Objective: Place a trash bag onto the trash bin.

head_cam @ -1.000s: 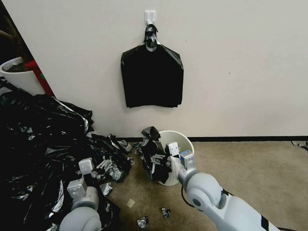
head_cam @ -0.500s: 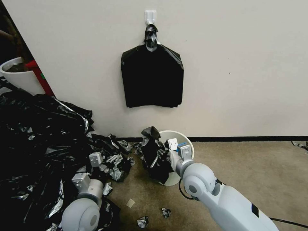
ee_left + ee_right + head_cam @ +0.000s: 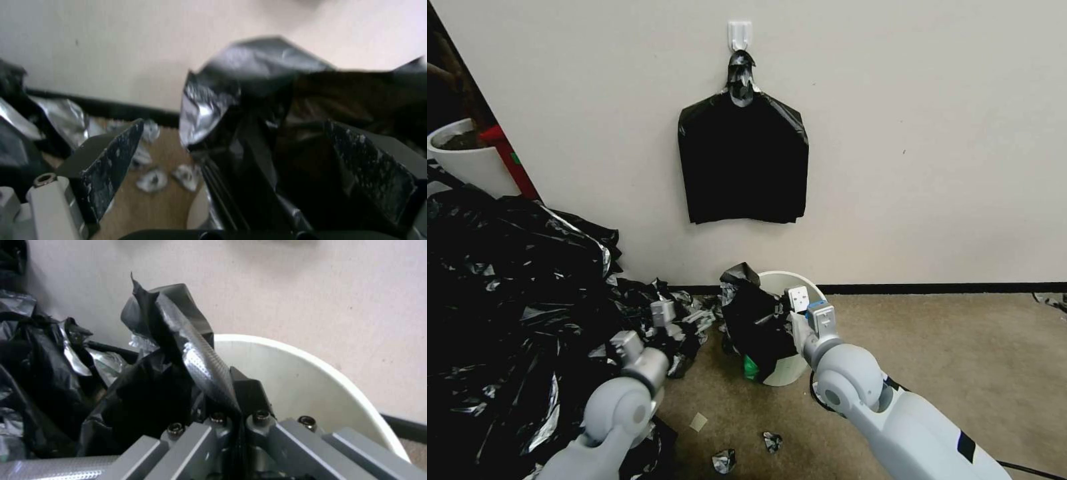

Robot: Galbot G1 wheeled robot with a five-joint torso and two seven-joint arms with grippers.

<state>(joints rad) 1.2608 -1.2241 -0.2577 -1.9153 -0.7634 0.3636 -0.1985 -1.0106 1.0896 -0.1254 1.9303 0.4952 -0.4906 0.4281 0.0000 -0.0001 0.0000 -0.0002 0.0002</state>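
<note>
Much black plastic sheeting (image 3: pixel 500 280) across tan carpet (image 3: pixel 947 360), by white wall (image 3: pixel 927 133).

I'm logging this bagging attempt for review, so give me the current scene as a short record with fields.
trash bin: on the carpet by the wall, mouth mostly uncovered
trash bag: crumpled, draped over the bin's left rim
right gripper: shut on the bag at the rim
left gripper: open, fingers still short of the bag
spare bags: hanging from a wall hook
</note>
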